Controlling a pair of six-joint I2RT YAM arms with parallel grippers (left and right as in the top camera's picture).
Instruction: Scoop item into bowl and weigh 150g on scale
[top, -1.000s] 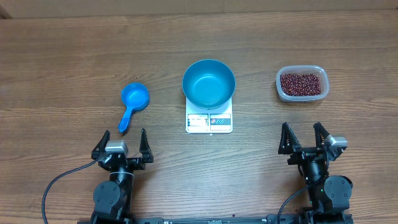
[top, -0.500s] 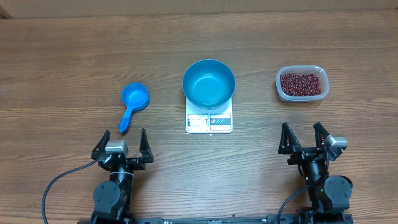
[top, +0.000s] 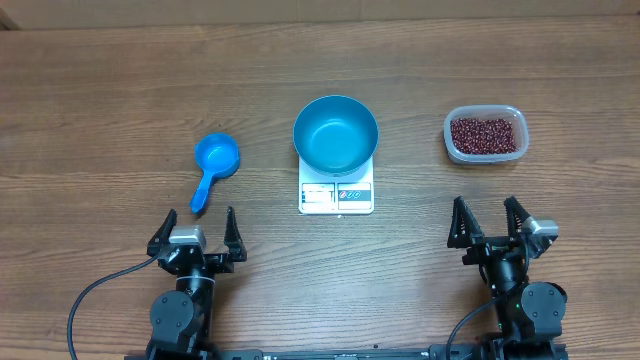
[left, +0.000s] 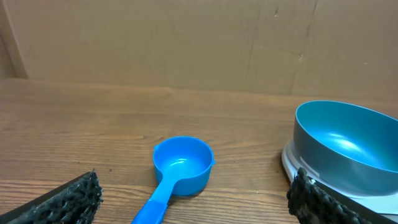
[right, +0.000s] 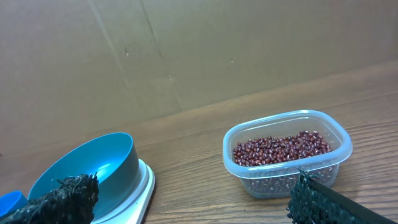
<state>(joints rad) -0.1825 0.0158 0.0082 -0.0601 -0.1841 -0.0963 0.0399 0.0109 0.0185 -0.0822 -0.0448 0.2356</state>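
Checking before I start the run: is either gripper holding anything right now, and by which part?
Nothing is held. The left gripper and right gripper both stand open and empty; the small blue plastic scoop lies untouched.

No text, number or brand could be read anywhere. The scale (top: 336, 196) carried small printed markings along its near edge, but they were too small and blurred to make out.

The display of the scale (top: 336, 196) is too small to read; the bowl (top: 336, 135) covers its back part
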